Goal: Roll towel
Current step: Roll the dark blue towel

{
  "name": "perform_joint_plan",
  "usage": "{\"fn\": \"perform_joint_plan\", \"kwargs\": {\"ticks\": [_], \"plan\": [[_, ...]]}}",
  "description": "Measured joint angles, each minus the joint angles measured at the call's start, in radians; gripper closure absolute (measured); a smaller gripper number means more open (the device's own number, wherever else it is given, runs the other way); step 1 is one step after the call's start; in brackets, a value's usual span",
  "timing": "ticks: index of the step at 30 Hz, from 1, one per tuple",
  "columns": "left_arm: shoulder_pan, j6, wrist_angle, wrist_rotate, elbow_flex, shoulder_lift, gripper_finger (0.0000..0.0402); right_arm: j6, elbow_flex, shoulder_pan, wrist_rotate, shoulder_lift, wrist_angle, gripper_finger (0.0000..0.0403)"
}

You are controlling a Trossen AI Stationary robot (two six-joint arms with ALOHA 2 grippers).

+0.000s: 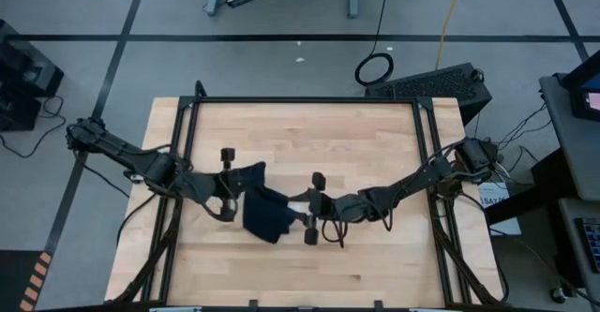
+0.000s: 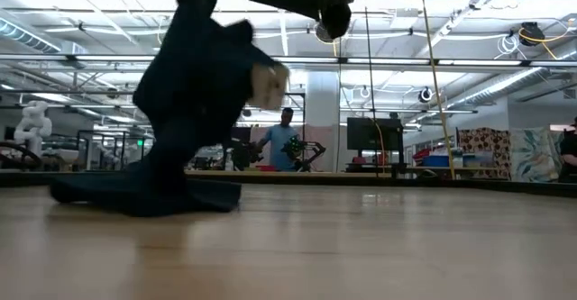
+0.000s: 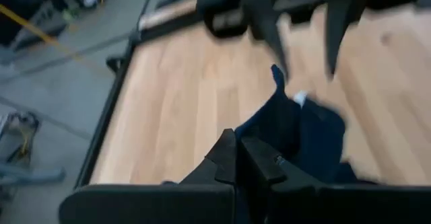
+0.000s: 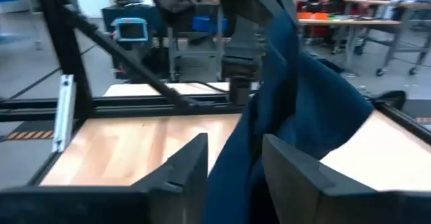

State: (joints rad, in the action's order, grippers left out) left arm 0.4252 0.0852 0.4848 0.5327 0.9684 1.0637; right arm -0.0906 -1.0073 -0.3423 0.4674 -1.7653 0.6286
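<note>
The dark navy towel (image 1: 262, 209) is bunched at the table's middle. Its upper part (image 2: 207, 75) is raised, with a small white tag (image 2: 269, 86) on it, and its lower end (image 2: 135, 192) lies on the wood. My left gripper (image 3: 239, 143) is shut at the towel's raised part, coming from the table's left (image 1: 242, 185). My right gripper (image 4: 236, 146) is open, at the towel's right side (image 1: 298, 207). A hanging fold of the towel (image 4: 283, 96) shows in the gap between its fingers. My left gripper pinches a bunched upper part of the towel (image 3: 266, 126) between its shut fingers, slanting down from the table's left. One layer or several, I cannot tell. The towel hangs slack below the hold, and its lower end rests on the table. My right gripper has cloth in the gap between its open fingers; I cannot tell whether they touch it.
Black frame rails (image 1: 305, 101) border the wooden table (image 1: 375, 265), with bare wood near and to the right of the towel. Beyond the far edge, a person (image 2: 287, 138) stands in the room among benches and screens.
</note>
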Motion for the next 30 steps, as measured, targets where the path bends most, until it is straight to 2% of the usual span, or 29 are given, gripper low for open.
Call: {"fn": "perform_joint_plan", "kwargs": {"ticks": [5,13,18,21,24,30], "plan": [[0.0,0.101,-0.141,0.0,0.0,0.0,0.0397,0.014,0.0,0.002,0.008,0.0,0.037,0.0243],[-0.011,0.242,-0.344,0.0,0.0,0.0,0.0397,0.176,0.0,0.002,0.014,0.007,0.198,0.0241],[-0.045,0.269,-0.399,-0.002,0.0,0.0,0.0397,0.272,-0.002,0.002,0.044,0.057,0.21,0.0241],[-0.073,0.267,-0.4,-0.037,0.0,0.0,0.0398,0.317,-0.002,0.004,0.056,0.084,0.206,0.0246],[-0.096,0.263,-0.401,-0.082,-0.001,0.001,0.0398,0.336,-0.002,0.015,0.055,0.106,0.169,0.0274],[-0.128,0.261,-0.412,-0.135,-0.001,0.01,0.0395,0.315,-0.002,0.037,-0.019,0.152,0.046,0.0389]]}}
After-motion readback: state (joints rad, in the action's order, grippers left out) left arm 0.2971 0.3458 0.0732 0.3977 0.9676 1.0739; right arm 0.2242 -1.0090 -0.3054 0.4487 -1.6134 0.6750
